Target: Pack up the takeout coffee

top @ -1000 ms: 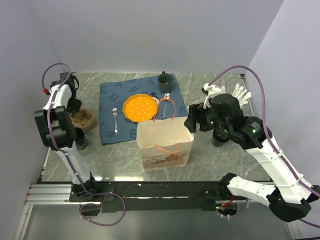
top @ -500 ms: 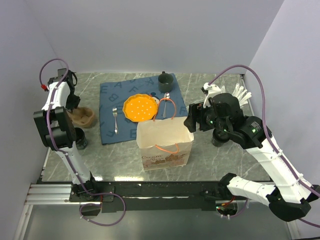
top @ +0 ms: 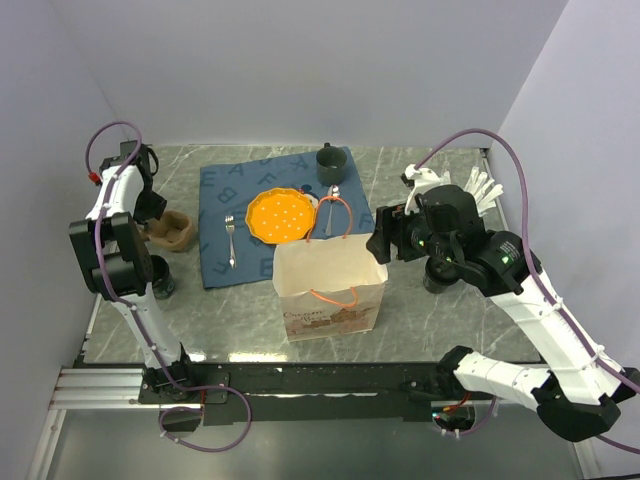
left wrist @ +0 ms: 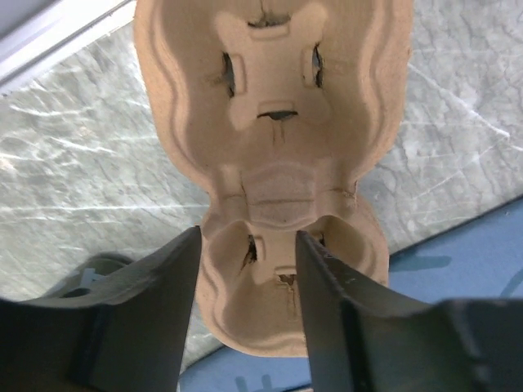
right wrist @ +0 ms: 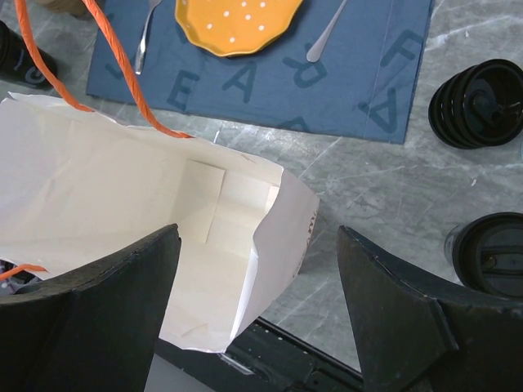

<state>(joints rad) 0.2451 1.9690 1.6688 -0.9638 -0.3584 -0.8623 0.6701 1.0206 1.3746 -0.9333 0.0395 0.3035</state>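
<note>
left gripper (left wrist: 245,237) is seen half open astride the carrier (left wrist: 274,106), right gripper (right wrist: 257,237) wide open and empty; the carrier could be crushed if closed on.

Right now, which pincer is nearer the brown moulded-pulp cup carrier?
Left. The left pincer sits over one end of the brown moulded-pulp cup carrier, open; the right pincer hovers over the white paper bag, far from it.

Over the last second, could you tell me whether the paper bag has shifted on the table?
No. The paper bag sits where it was, still covering the blue placemat's near right corner.
</note>
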